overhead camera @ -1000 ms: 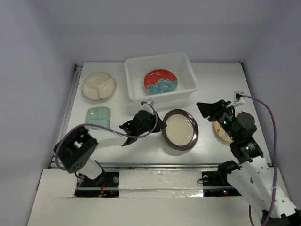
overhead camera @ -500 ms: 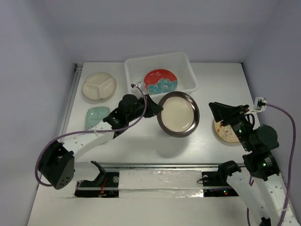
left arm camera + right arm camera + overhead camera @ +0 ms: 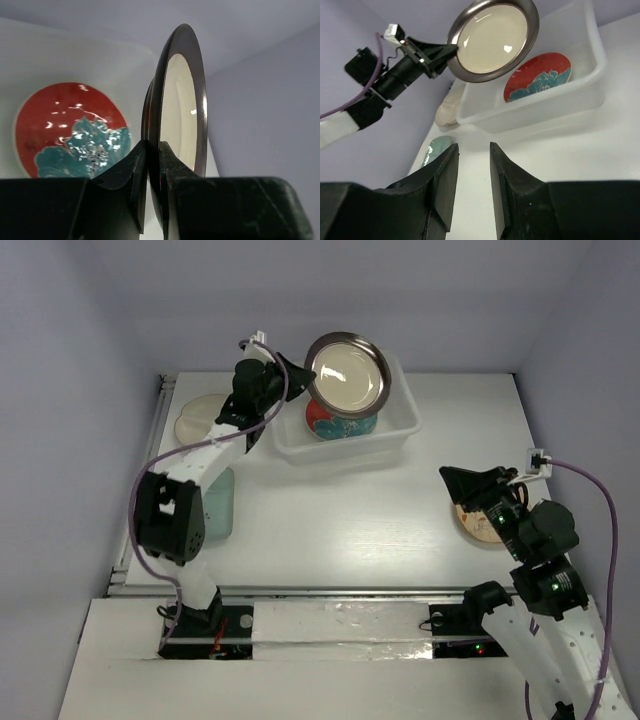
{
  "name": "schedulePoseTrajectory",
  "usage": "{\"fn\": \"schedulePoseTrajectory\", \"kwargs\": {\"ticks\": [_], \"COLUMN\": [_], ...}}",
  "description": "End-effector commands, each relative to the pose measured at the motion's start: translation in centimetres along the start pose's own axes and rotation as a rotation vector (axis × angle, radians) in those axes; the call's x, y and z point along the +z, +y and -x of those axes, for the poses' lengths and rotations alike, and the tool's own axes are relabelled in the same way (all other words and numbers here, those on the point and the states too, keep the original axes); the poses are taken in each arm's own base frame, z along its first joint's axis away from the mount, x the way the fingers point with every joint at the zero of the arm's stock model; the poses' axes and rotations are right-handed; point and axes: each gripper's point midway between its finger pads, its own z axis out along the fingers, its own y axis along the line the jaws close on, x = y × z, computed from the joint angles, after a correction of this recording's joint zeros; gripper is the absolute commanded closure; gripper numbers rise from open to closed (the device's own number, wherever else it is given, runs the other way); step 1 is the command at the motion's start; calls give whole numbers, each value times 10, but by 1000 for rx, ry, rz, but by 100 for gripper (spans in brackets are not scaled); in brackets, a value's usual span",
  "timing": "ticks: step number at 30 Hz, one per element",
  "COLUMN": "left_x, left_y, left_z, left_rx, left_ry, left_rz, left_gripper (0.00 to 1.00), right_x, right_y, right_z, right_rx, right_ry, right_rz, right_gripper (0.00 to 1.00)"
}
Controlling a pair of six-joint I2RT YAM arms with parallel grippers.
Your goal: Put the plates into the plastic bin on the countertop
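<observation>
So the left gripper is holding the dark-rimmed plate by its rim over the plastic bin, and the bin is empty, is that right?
Not quite: the plastic bin is not empty; the top external view shows the red plate lying in it. The rest stands: the left gripper holds the dark-rimmed plate by its rim over the bin.

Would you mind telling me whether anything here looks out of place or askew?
Only the dark-rimmed plate: the left gripper holds it by the rim, tilted steeply above the bin and the red plate. Nothing looks spilled or broken.
</observation>
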Motion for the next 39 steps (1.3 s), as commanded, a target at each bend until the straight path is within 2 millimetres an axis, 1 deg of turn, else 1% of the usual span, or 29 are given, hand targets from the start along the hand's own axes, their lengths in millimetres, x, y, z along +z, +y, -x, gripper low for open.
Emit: {"fn": "schedulePoseTrajectory", "kwargs": {"ticks": [1,2,4,6,7,8,12,13,15,18,19,20,21,23,24,25,26,27,29,30,31,32,33,34,35,36,37,39], "left_x": [15,20,34,41,49,52,58,58,58,60,61,60,59,55,53,53,51,50,47,46,45,43,41,38,36,33,27,17], "left_y": [-50,-42,-31,-19,-11,-7,11,21,32,61,69,82,88,104,109,109,117,121,125,126,118,117,115,100,92,87,72,59], "left_z": [42,47,44,45,41,38,24,16,7,-9,-12,-15,-16,-19,-20,-24,-26,-26,-29,-28,-28,-24,-20,-13,-12,-5,5,13], "left_rx": [-16,-19,-25,-26,-26,-27,-32,-38,-43,-29,-20,6,19,53,63,76,93,100,110,122,133,146,158,189,207,221,248,267], "left_ry": [-102,-122,-122,-126,-116,-114,-92,-79,-65,-30,-22,-18,-18,-17,-14,-8,-2,-1,13,12,11,0,-9,-22,-25,-42,-72,-103], "left_rz": [-196,-180,-163,-145,-135,-130,-101,-83,-60,32,61,116,142,209,230,240,276,291,309,315,307,311,314,295,295,295,287,284], "left_gripper": [100,100,100,100,100,100,100,100,100,100,99,94,86,77,69,67,64,59,53,48,46,44,40,38,37,36,36,36], "right_x": [-2,-2,-2,-2,-1,-1,0,1,4,7,7,6,6,4,3,3,3,2,2,2,2,2,3,5,6,7,9,16], "right_y": [-5,-6,-11,-15,-19,-20,-27,-29,-34,-42,-45,-48,-49,-55,-56,-57,-57,-57,-55,-54,-54,-51,-50,-49,-48,-47,-44,-42], "right_z": [-3,-4,-7,-10,-14,-15,-24,-26,-30,-33,-35,-36,-37,-35,-35,-35,-35,-33,-31,-29,-29,-25,-24,-25,-26,-28,-28,-40], "right_rx": [-18,-19,-21,-22,-21,-21,-9,-7,-2,4,4,4,4,4,6,9,10,13,16,16,14,14,11,9,8,8,9,22], "right_ry": [-4,-2,3,8,17,20,32,34,40,40,43,43,43,28,25,24,22,15,10,8,10,2,3,12,16,25,28,72], "right_rz": [-10,-13,-31,-42,-51,-55,-69,-73,-85,-115,-129,-139,-143,-174,-178,-185,-187,-188,-184,-184,-186,-182,-180,-172,-167,-161,-143,-111], "right_gripper": [63,63,63,64,64,64,64,64,63,62,62,62,62,62,62,62,62,62,62,62,62,62,62,65,67,70,76,81]}}
